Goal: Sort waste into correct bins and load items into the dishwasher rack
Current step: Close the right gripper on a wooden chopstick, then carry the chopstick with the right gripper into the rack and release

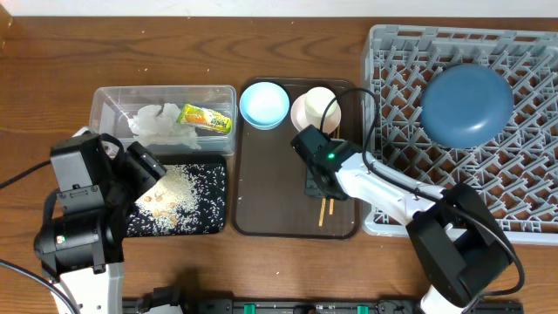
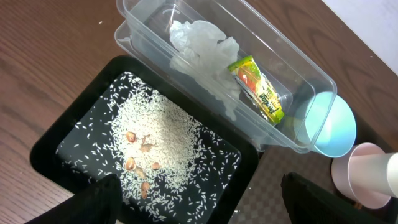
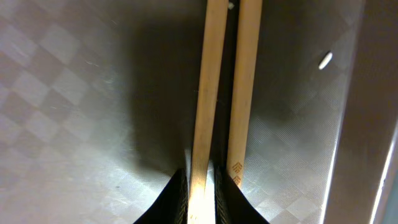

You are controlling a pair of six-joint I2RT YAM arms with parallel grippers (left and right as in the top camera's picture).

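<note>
The grey dishwasher rack (image 1: 523,187) at the right holds the dark blue bowl-plate (image 1: 466,103). The light blue bowl (image 1: 264,104) and the pale pink bowl (image 1: 307,112), with the cream cup (image 1: 322,99) in it, stand at the back of the brown serving tray (image 1: 261,214). The clear tub (image 1: 109,98) holds the napkin (image 1: 157,123) and wrapper (image 1: 206,118). Rice (image 1: 179,194) lies in the black tray (image 1: 214,220). My right gripper (image 3: 200,196) is closing on one chopstick (image 3: 205,87); the other chopstick (image 3: 244,87) lies beside it. My left gripper (image 2: 205,208) is open over the black tray.
The bare wooden table (image 1: 52,78) lies left and behind. The serving tray sits close between the black tray and the rack. A single rice grain (image 3: 324,60) lies on the serving tray near its right rim.
</note>
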